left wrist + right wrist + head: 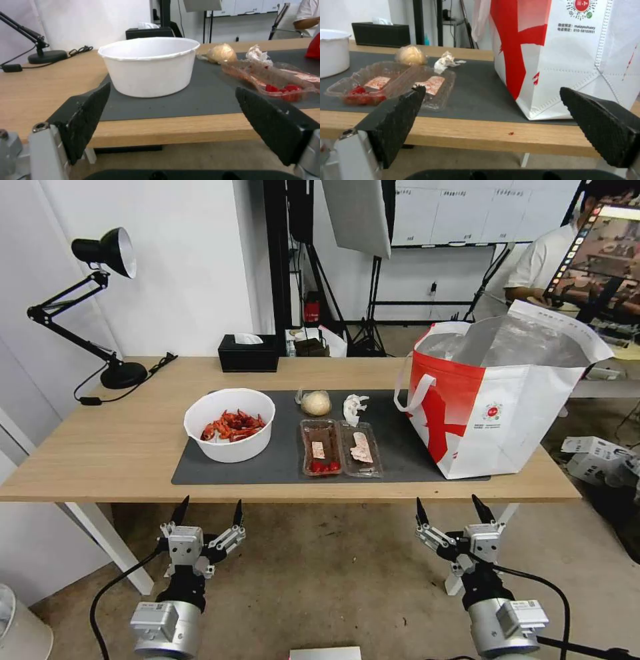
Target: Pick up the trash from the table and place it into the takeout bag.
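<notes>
The table runs left to right across the middle of the head view, and the dark mat lies on it with its long side the same way. On the left end of the mat stands the white bowl, upright and open to the top, with red shells inside. In the centre of the mat two clear trays lie side by side and touch each other; their long axis goes from the near table edge toward the far edge. Just behind them, apart from them, are the beige lump and, to its right, the crumpled tissue.

The takeout bag stands upright on the right end of the mat, its mouth open upward and the foil lining visible. One white handle hangs on its left side, toward the trays. Between the trays and the bag there is a strip of free mat.

A black tissue box stands at the far edge, and a desk lamp in the upper left.

Both arms are in the lower part of the head view, in front of the near table edge and below it. The left gripper is spread wide and holds nothing; it is in line with the bowl. The right gripper is also spread and empty, facing the bag and trays.
</notes>
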Robot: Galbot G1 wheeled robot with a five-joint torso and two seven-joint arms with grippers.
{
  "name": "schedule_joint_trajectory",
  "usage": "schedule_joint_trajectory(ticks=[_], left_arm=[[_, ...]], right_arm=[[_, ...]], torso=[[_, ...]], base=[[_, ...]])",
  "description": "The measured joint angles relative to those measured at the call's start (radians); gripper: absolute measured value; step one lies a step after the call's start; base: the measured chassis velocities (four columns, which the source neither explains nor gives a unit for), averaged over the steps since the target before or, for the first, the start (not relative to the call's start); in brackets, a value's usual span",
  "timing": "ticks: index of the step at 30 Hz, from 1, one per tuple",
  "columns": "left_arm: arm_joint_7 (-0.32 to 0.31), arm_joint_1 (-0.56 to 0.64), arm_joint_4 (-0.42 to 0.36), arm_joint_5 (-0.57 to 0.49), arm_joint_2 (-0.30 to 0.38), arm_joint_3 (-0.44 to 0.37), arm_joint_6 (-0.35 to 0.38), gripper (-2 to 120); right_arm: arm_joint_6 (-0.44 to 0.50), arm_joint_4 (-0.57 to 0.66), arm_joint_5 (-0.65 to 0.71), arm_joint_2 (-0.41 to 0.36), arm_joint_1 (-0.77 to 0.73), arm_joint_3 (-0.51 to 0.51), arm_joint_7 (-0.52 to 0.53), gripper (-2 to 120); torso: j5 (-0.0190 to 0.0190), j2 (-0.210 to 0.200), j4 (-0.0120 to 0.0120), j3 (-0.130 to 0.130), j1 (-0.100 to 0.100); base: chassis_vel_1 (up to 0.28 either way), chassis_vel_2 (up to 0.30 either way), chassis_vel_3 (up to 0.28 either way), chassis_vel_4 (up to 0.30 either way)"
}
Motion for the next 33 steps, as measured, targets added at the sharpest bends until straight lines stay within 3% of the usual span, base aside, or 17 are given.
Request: schedule_joint_trajectory(ticks=[33], left_arm=[[-0.005,-0.008,0.0,-0.012,0.006,0.001,0.004,100]], right_arm=[[-0.005,0.0,0.013,-0.011,0.004,0.004,0.0,100]], torso=[[0.0002,0.0,0.0001,0.0,0.0]], base=[[0.0,0.0,0.0,0.0]])
